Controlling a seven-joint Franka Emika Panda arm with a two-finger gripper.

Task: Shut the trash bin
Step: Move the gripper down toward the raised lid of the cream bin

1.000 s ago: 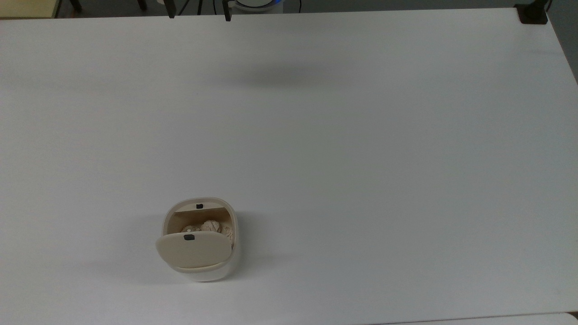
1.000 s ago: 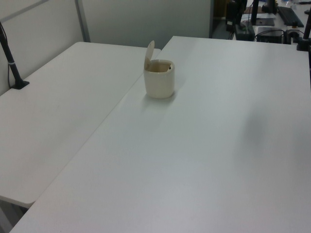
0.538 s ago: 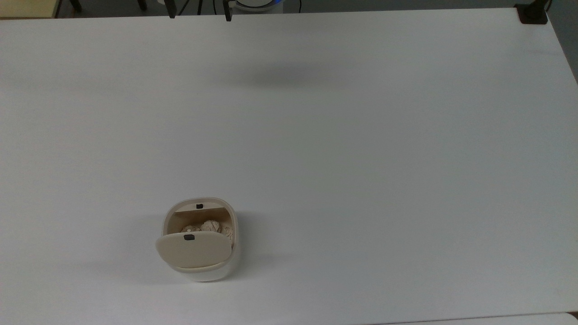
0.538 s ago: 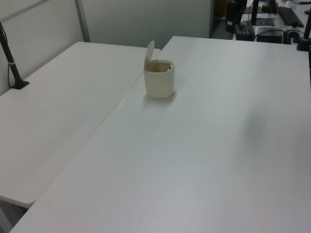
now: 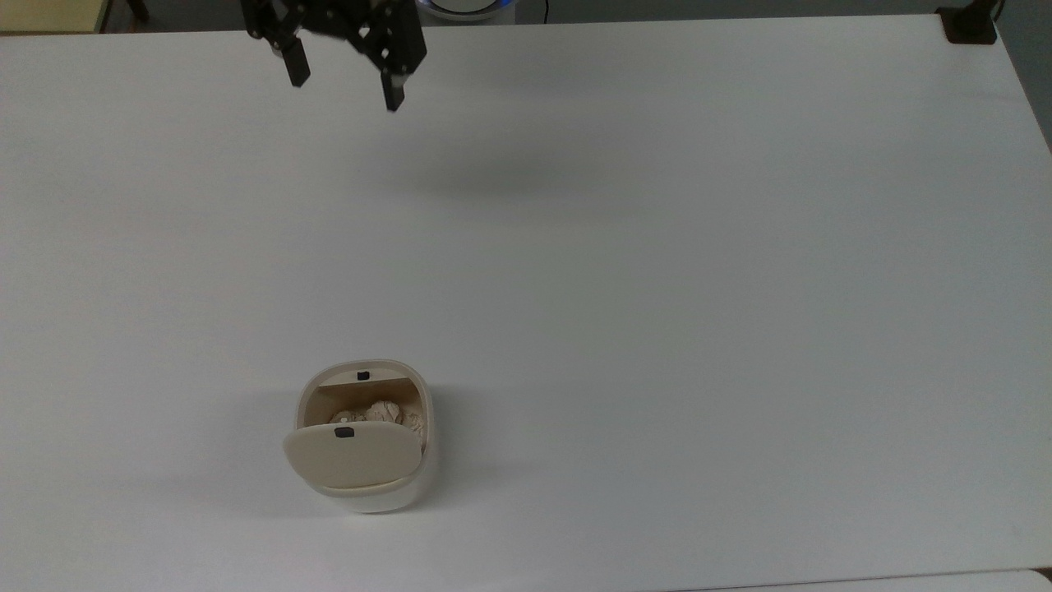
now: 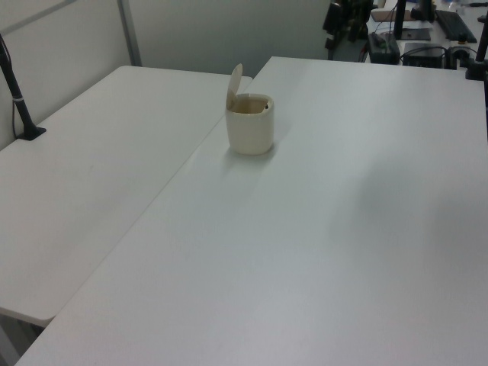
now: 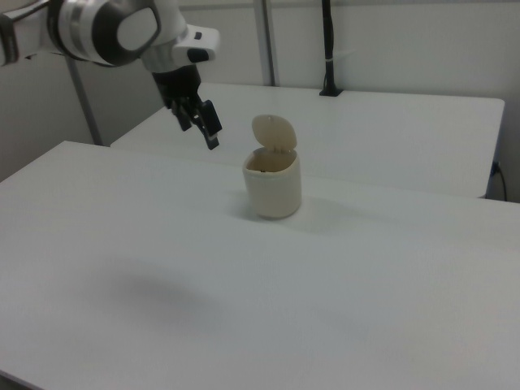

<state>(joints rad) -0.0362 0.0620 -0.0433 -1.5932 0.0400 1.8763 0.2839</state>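
Near the top view's lower left, the trash bin (image 5: 362,436) is seen on the table (image 5: 657,288), lid (image 5: 352,455) raised; well apart, the gripper (image 5: 345,86) is held spread and empty.

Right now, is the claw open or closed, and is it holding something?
Claw: open, holding nothing, up in the air far from the trash bin.

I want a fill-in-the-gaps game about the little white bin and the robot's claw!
1. The beige hinged lid of the small white rounded bin stands ____.
2. The black two-finger gripper has its fingers ____.
3. The gripper holds ____.
4. The bin stands on a white ____.

Missing words: open; open; nothing; table
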